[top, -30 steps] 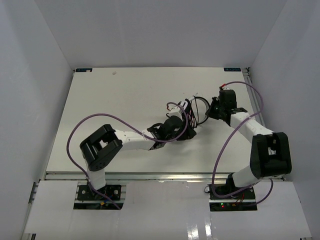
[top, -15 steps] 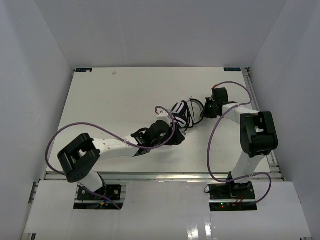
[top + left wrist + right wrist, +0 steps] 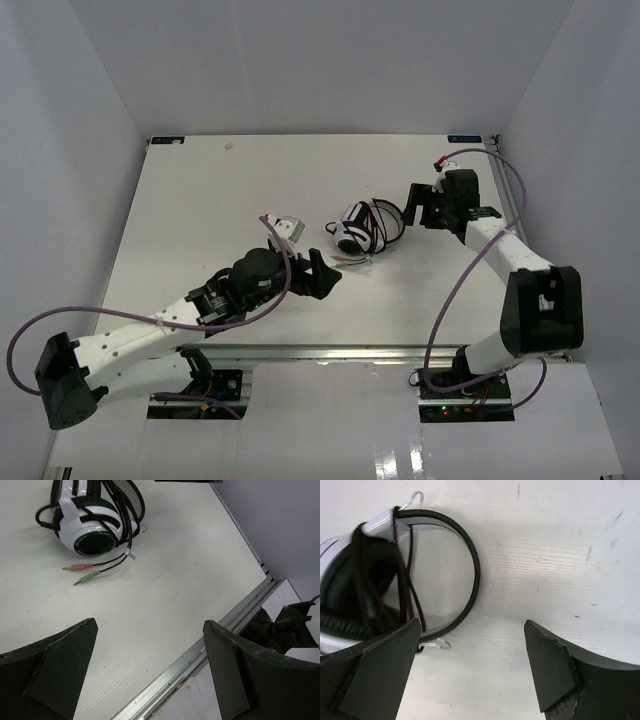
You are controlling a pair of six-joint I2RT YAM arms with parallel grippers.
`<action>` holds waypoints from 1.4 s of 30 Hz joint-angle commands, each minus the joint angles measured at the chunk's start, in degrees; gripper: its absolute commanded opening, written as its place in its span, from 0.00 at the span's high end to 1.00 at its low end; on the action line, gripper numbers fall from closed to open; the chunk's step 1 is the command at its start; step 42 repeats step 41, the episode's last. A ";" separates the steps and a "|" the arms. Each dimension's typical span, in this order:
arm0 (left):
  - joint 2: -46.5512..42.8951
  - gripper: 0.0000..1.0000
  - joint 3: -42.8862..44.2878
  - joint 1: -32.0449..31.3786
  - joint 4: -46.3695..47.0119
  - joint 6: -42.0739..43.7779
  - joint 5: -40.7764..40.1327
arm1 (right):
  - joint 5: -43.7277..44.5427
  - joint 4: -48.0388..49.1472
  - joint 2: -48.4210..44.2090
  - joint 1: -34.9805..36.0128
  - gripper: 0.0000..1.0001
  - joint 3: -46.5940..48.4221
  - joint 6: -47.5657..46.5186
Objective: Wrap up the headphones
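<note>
while both arms reach out over the white table (image 3: 200, 200), the headphones (image 3: 360, 226) lie on it right of centre, between the two grippers. in the left wrist view the headphones (image 3: 87, 525) rest with one white ear cup and its round black face turned up. the thin black cable (image 3: 131, 515) is looped several times across the cup and band. the cable's loose end trails onto the table and finishes in a pink plug (image 3: 75, 567) and a green plug (image 3: 86, 578), lying side by side just beside the cup.

the left gripper (image 3: 318, 275) hovers near the headphones on their near side, apart from them. its fingers are spread wide and nothing sits between them (image 3: 150, 630). below them in that view is bare table, with the metal rail (image 3: 200, 655) of the near edge beyond.

the right gripper (image 3: 418, 205) sits just beside the headband on the far right side. its fingers are likewise parted with nothing clamped (image 3: 472, 627). the right wrist view shows the black headband (image 3: 472, 575) curving on the table ahead of the fingers, with cable strands (image 3: 402, 565) crossing the dark ear pad. whether the finger (image 3: 380, 670) at the left of that view touches the headphones cannot be told. a purple arm cable (image 3: 455, 275) loops beside the right arm.
</note>
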 commanded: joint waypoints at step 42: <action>-30.53 0.02 -8.48 -0.14 -18.04 13.86 -0.63 | -11.94 -25.72 -46.45 -13.52 0.10 -8.07 -28.03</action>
